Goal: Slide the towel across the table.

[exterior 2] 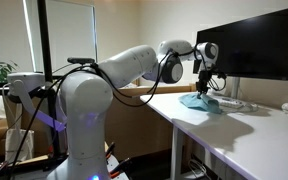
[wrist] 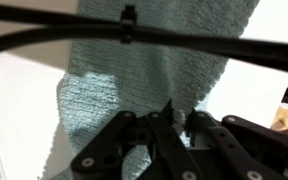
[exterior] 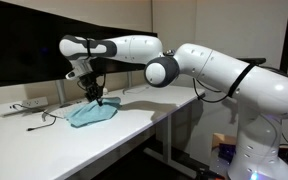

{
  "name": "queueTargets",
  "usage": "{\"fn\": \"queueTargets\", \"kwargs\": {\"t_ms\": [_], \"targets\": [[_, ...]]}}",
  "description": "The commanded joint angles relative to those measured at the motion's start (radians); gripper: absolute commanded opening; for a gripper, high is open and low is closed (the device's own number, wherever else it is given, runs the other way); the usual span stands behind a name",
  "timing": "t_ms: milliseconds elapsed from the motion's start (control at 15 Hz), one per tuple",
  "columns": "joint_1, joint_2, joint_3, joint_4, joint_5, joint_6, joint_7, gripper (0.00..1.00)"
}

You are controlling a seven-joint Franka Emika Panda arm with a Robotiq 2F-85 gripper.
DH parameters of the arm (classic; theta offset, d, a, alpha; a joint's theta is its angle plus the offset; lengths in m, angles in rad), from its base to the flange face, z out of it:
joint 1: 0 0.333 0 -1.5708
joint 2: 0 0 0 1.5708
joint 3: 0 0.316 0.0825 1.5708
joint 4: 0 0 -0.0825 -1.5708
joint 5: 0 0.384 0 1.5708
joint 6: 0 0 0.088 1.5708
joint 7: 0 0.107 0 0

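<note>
On the table (exterior: 149,122), toward its left end in an exterior view, a keyboard (exterior: 17,105) and a thin cable (exterior: 44,118) lie just beside the towel (exterior: 90,116). The gripper (exterior: 96,99) stands over the towel's middle. Its jaws are together and pinch a fold of cloth, as the wrist view shows. The towel looks bunched rather than spread flat. More table stretches to the right. I judge that the grasp is made, while the slide is barely begun or not yet started, so nearly all the travel is left.
</note>
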Motion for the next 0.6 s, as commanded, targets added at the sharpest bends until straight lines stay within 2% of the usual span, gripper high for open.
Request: {"fn": "queueTargets", "kwargs": {"t_ms": [0,200,267,533], "targets": [[-0.059,-0.054,0.009,-0.025,0.026,-0.006,-0.048,0.08],[-0.103,-0.078,0.004,-0.023,0.025,-0.009,-0.081,0.08],[-0.075,-0.041,0.001,0.001,0.002,0.000,-0.045,0.07],[-0.079,-0.038,0.001,0.001,0.002,0.000,-0.047,0.07]]}}
